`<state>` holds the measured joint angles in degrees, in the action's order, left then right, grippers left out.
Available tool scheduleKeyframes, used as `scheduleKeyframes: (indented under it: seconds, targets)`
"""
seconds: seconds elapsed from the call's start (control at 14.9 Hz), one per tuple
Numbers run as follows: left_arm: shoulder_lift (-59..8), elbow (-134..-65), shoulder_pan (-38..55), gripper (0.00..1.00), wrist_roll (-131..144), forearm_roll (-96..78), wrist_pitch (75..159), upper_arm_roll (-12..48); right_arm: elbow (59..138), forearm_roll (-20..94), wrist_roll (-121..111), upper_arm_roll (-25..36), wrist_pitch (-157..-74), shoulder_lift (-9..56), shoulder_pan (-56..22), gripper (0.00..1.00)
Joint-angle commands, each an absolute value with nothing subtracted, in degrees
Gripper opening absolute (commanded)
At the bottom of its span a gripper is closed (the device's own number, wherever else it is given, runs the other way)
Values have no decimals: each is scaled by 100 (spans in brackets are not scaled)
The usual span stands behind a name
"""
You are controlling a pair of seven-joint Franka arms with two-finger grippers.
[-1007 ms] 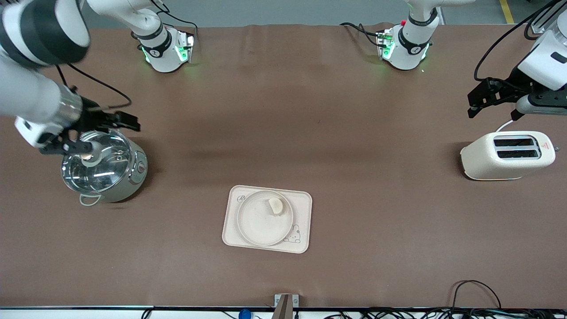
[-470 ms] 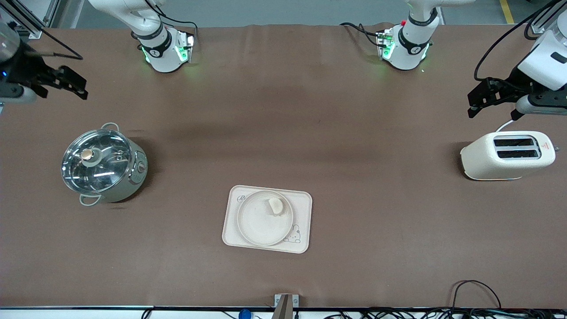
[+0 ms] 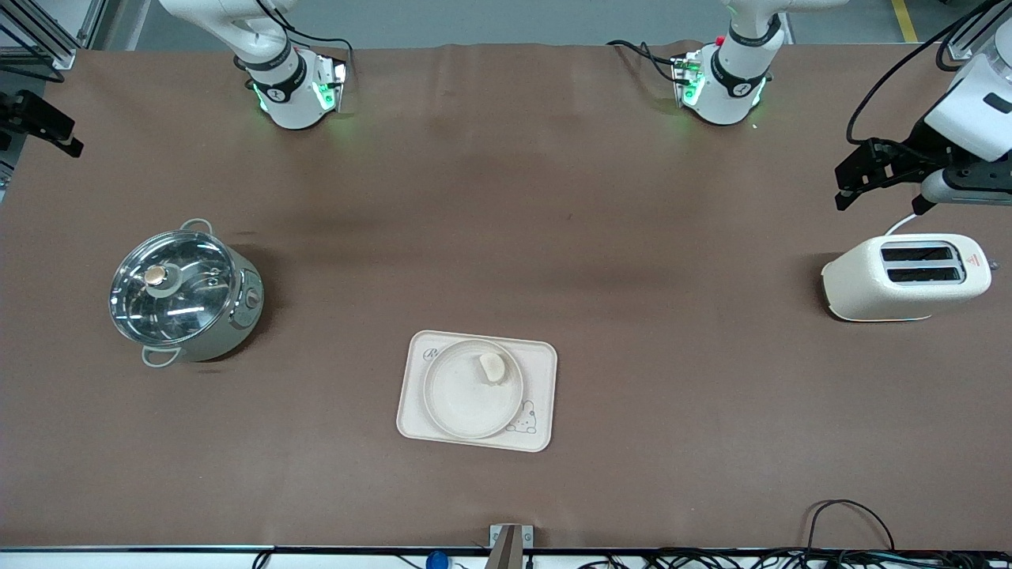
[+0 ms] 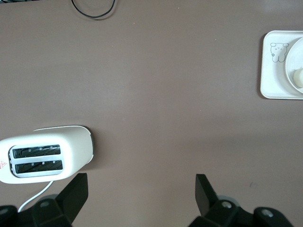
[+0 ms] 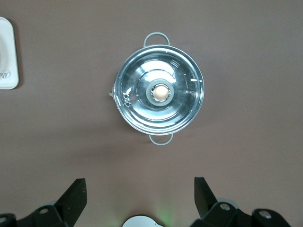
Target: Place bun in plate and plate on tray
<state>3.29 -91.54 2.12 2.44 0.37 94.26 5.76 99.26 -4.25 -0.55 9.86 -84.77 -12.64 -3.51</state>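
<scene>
The bun (image 3: 492, 367) lies in the round plate (image 3: 457, 399), off-centre, near the rim. The plate sits on the Rabbit tray (image 3: 542, 371), which lies on the table nearer the front camera. My left gripper (image 3: 843, 186) is open and empty, up over the table by the toaster; its wrist view (image 4: 138, 194) shows the tray (image 4: 272, 75), a slice of the plate (image 4: 294, 54) and the bun (image 4: 299, 75) at the frame edge. My right gripper (image 3: 59, 130) is open and empty, high over the table's edge at the right arm's end; its wrist view (image 5: 137, 194) shows a corner of the tray (image 5: 7, 52).
A cream toaster (image 3: 905, 276) stands at the left arm's end of the table and also shows in the left wrist view (image 4: 45, 153). A steel pot with a glass lid (image 3: 183, 296) stands at the right arm's end and shows in the right wrist view (image 5: 160, 92). Cables run along the table's front edge.
My right gripper has left its place high above the pot and drawn up and away to the table's edge at the right arm's end. The left arm, tray, plate and bun have not moved.
</scene>
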Motion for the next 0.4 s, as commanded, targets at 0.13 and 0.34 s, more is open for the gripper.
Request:
scheduleKeyframes:
  seconds: [0.13,0.34]
  targets:
    - [299,-9035,167,100,185,123,9308,571,10107,-404,-70,879,-8534,-1380,-290,100]
    - [299,-9035,149,100,202,132,9308,571,10099,-404,-62,791,-8543,-1380,-308,100]
